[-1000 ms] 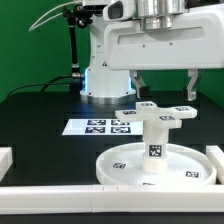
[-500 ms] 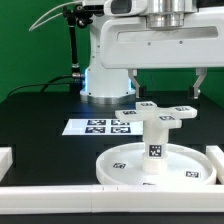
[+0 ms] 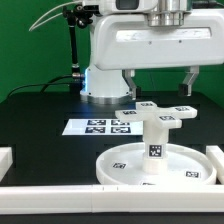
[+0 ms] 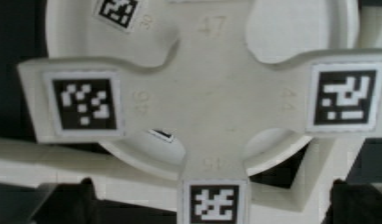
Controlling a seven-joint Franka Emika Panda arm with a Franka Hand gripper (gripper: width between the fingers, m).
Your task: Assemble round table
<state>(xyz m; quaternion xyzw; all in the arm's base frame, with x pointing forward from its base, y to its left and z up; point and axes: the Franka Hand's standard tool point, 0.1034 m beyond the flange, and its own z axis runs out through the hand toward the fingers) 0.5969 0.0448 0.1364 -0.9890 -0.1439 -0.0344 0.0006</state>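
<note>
Exterior view: the gripper (image 3: 158, 82) hangs open above the cross-shaped base (image 3: 156, 111), which sits on the leg (image 3: 155, 148), upright in the round disc (image 3: 130, 163); the arm is cropped. Wrist view: the tagged cross-shaped base (image 4: 206, 100) covers the disc, its edges cut off.

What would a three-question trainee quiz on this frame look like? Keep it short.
1. True or false: the cross-shaped base sits on top of the cylinder leg.
2. The leg stands on: A) the marker board B) the round disc C) bare table.
3. Is the gripper holding any part?

Key: 1 true. 2 B. 3 No; it is open above the base, its fingers apart and touching nothing.
</note>
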